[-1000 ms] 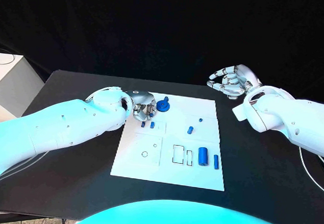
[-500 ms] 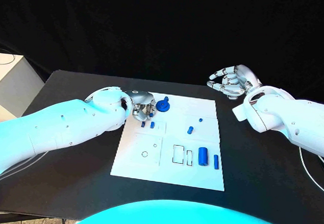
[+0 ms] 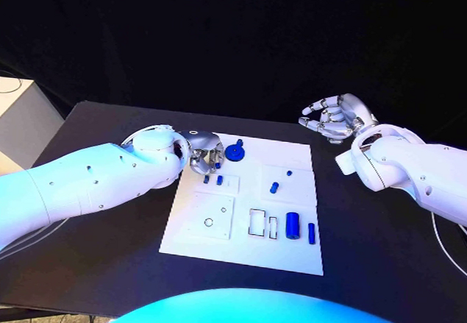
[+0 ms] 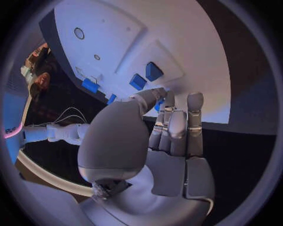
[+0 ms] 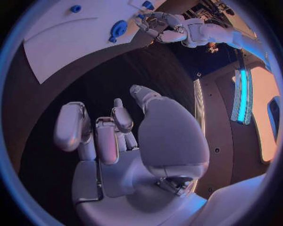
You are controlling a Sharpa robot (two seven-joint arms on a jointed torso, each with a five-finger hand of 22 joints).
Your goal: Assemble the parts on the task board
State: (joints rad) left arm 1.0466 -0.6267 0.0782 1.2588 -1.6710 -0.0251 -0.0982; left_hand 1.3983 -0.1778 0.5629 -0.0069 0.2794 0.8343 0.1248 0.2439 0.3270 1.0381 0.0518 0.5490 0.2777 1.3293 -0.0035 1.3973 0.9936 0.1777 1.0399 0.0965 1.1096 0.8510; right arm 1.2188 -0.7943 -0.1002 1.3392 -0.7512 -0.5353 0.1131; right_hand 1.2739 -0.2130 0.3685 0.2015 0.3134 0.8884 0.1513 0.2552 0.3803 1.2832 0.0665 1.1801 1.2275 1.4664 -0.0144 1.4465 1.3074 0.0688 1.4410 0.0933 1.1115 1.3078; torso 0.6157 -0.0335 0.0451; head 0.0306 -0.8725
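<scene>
Showing an early stage of assembly: most small blue plastic parts lie loose on the flat white task board [image 3: 244, 247], which rests on the matte black table [image 3: 100, 264]. A blue round disc-shaped part with a handle [image 3: 235, 153] sits at the far edge, two short blue blocks [image 3: 213, 179] lie just beside the left robot hand [image 3: 204, 155], two small blue pegs [image 3: 280, 180] lie mid-board, and a thick blue cylinder [image 3: 292, 225] with a thin blue pin [image 3: 312, 233] lies near outlined recesses, seemingly unfilled. The left robot hand, smooth silver metal, hovers at the board's far-left edge with fingers curled together; whether it pinches anything cannot be told. The right robot hand [image 3: 333, 117] is raised well apart, fingers curled inward, empty.
</scene>
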